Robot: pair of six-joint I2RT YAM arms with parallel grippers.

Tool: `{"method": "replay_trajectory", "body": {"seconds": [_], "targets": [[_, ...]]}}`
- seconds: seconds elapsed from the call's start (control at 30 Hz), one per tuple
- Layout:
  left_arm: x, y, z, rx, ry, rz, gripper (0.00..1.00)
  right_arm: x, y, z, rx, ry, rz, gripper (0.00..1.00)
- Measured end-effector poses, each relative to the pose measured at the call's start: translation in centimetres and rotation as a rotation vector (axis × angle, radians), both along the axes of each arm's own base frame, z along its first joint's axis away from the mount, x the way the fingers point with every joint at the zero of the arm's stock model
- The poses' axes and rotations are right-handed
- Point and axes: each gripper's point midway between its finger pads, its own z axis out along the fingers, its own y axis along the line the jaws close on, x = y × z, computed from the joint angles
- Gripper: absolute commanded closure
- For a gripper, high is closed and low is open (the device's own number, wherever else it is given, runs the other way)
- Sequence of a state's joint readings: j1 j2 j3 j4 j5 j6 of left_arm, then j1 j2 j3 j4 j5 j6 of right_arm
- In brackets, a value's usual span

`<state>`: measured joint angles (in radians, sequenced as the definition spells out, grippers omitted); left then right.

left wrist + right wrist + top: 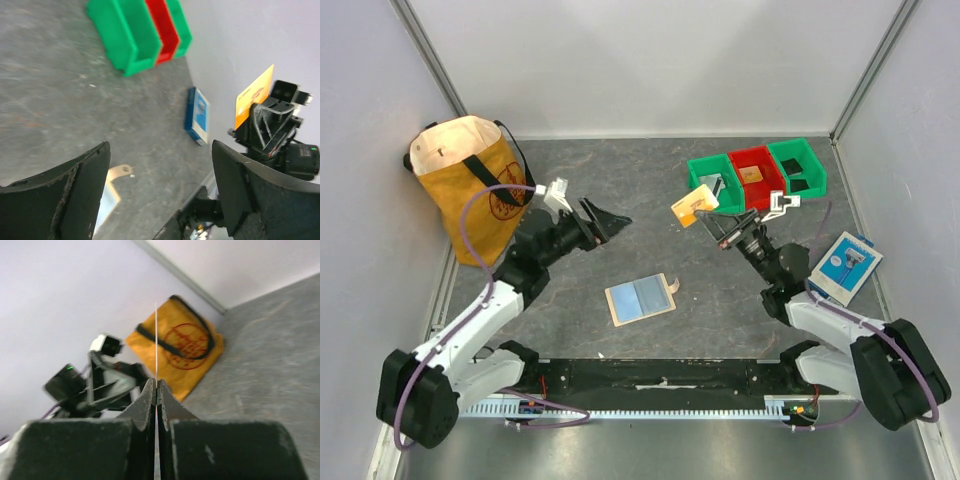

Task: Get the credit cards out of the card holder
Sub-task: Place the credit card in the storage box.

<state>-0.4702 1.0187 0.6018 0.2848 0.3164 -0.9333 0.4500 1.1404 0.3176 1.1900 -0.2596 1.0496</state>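
Orange card (693,206) is sitting pinched between the tightly closed fingers of the right gripper (713,224), up above the table (620,170) toward its far right corner, just in front of the green and red bins (757,172). Card holder (640,299) is lying open, pale blue face up, near the middle of the near edge. Left gripper (610,215) is hanging wide open over the left half, gripping nothing. Blue-and-white packet (844,266) is lying by the right edge; yellow bag (470,190) is standing in the far left corner.
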Motion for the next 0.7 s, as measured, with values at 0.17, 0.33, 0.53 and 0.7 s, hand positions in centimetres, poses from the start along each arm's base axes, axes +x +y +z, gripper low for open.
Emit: {"method": "replay_trajectory", "body": {"seconds": [0.17, 0.33, 0.53, 0.7], "targets": [[1.1, 5.3, 0.7, 0.218, -0.031, 0.12, 0.01, 4.5, -3.6, -2.1, -0.119, 0.114, -0.156, 1.0], [0.7, 10.1, 3.2, 0.438, -0.136, 0.246, 0.01, 8.2, -8.2, -4.0, -0.188, 0.203, -0.299, 1.0], [-0.9, 14.2, 2.5, 0.598, -0.193, 0.369, 0.01, 13.3, -14.5, -7.5, -0.262, 0.339, -0.476, 1.0], [-1.5, 15.0, 1.0, 0.661, -0.175, 0.368, 0.02, 18.4, -18.6, -8.5, -0.323, 0.374, -0.59, 1.0]]}}
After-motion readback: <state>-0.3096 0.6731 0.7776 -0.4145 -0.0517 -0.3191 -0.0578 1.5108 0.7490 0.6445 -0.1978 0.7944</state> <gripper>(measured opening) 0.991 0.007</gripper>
